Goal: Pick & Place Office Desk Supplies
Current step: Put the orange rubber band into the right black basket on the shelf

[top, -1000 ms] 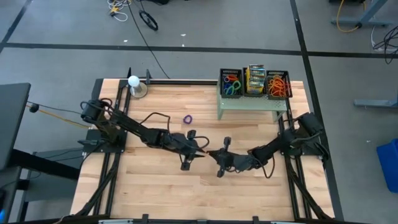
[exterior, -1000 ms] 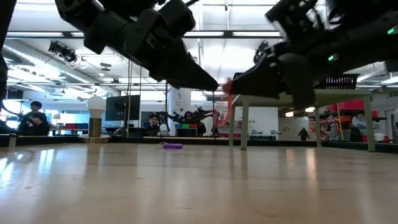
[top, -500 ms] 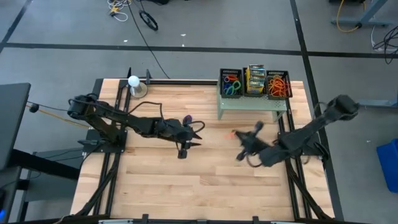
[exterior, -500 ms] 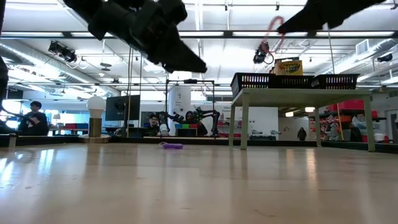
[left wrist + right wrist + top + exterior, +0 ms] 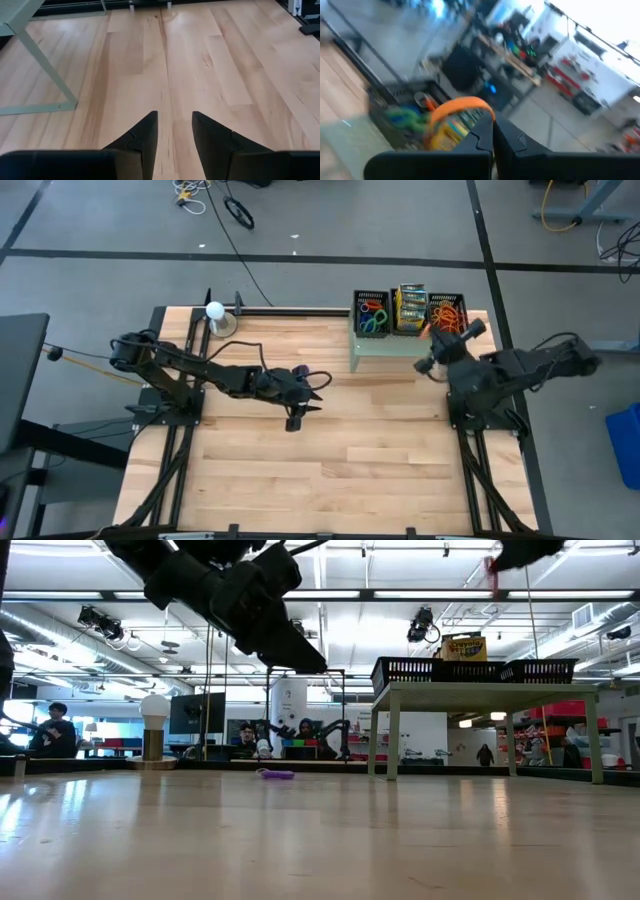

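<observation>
My right gripper [image 5: 492, 125] is raised by the pale green stand [image 5: 398, 348] at the table's far right and is shut on an orange rubber band [image 5: 462, 106]. The stand carries three black baskets [image 5: 409, 313] holding rings, crayon boxes [image 5: 463, 645] and more bands. My left gripper [image 5: 173, 116] hovers open over the mid-left of the table, with nothing between its fingers. A purple ring [image 5: 277, 774] lies flat on the wood just on the far side of it, in the high view partly under the gripper [image 5: 300, 370]. My right gripper pinches one spot of the band's loop [image 5: 485, 112] between its two fingertips. The rest of the loop arcs out free beyond the tips. In the low view the band [image 5: 492, 572] shows beside the fingers, high above the table and above the baskets' rims.
A white ball on a round base [image 5: 214, 311] stands at the far left corner. The stand's legs [image 5: 45, 65] rise from the wood to the right of the left gripper. Bare wood spreads over the near half of the table [image 5: 330, 470].
The two grippers met at mid-table a second ago with the band between them. My right gripper has since swung up and toward the far right, carrying the band to the stand, and has levelled out. My left gripper has drawn back toward the far left and stopped.
</observation>
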Available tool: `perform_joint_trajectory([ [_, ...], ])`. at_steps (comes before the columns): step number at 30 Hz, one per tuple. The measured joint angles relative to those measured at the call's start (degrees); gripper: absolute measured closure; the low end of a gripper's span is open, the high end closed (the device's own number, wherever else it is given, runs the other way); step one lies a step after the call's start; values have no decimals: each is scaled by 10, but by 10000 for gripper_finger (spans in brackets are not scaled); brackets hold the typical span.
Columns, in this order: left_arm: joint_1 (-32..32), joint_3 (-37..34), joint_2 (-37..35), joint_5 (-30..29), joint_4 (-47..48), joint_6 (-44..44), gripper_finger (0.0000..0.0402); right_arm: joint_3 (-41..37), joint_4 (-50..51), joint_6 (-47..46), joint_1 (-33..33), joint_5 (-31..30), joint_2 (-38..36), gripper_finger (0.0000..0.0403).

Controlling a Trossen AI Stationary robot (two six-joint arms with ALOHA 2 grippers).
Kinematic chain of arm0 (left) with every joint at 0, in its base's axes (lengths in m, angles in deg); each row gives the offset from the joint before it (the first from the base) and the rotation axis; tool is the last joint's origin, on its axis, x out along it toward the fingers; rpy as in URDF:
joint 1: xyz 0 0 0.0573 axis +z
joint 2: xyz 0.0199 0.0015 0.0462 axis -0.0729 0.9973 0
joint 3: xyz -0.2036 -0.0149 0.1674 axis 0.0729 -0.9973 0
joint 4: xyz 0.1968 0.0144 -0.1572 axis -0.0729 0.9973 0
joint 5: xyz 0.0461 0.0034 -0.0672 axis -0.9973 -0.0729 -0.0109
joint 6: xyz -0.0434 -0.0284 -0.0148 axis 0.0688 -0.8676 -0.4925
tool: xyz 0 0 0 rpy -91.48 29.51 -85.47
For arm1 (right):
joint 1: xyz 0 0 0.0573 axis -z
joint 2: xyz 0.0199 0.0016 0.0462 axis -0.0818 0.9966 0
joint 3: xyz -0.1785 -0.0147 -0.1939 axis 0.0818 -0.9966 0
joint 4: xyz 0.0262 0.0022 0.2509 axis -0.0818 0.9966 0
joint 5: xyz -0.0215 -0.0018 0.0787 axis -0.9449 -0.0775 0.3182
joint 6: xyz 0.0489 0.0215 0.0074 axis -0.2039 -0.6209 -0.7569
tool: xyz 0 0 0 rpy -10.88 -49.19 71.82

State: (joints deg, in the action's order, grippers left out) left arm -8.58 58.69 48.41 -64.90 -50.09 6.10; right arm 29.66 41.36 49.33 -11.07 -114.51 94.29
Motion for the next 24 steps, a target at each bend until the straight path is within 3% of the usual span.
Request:
perform_joint_trajectory([
  [8,0,0,0,0,0,0,272,14,138,-59,242,123,2,401],
  [12,1,0,0,0,0,2,272,7,151,-61,338,160,6,401],
  [19,8,0,0,-1,-2,-3,272,-45,109,-9,432,184,42,394],
  [24,8,0,0,0,-2,-4,272,-61,73,-6,455,182,63,371],
])
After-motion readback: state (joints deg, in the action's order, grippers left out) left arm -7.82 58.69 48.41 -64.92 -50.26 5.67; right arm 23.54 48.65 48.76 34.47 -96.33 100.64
